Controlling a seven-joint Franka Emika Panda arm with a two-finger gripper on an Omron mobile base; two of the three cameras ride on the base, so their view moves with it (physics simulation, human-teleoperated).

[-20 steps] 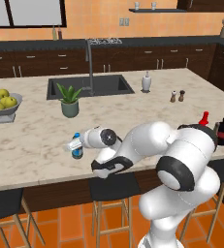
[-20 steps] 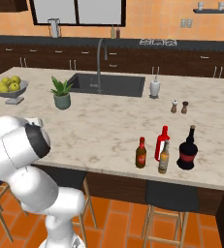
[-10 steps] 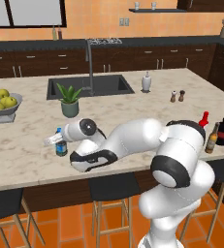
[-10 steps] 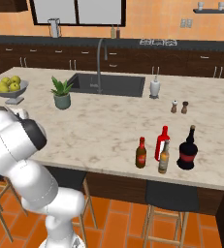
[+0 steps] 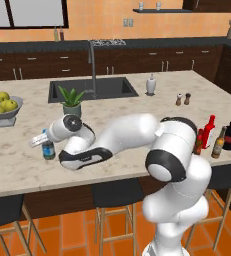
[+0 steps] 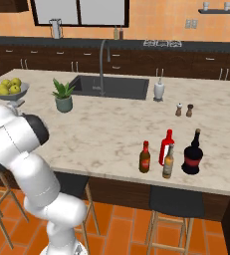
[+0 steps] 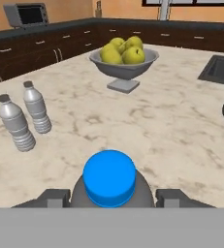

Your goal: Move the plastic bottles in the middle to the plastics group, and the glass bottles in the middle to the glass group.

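text: none legible | labels on water bottle (image 5: 48, 149) and amber bottles (image 6: 145, 158): too blurred to read

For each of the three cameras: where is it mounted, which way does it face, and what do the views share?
Left base view: behind-left, facing the counter; white arm reaches left, end effector on the water bottle.
Right base view: behind-right, facing sink and glass group; arm at left.
Hand view: looks along the fingers past the blue cap toward the fruit bowl.
Shared: the fruit bowl.

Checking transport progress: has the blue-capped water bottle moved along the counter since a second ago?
Yes. The water bottle, held in the end effector, has travelled leftward, from right of the potted plant to its left, toward the fruit bowl.
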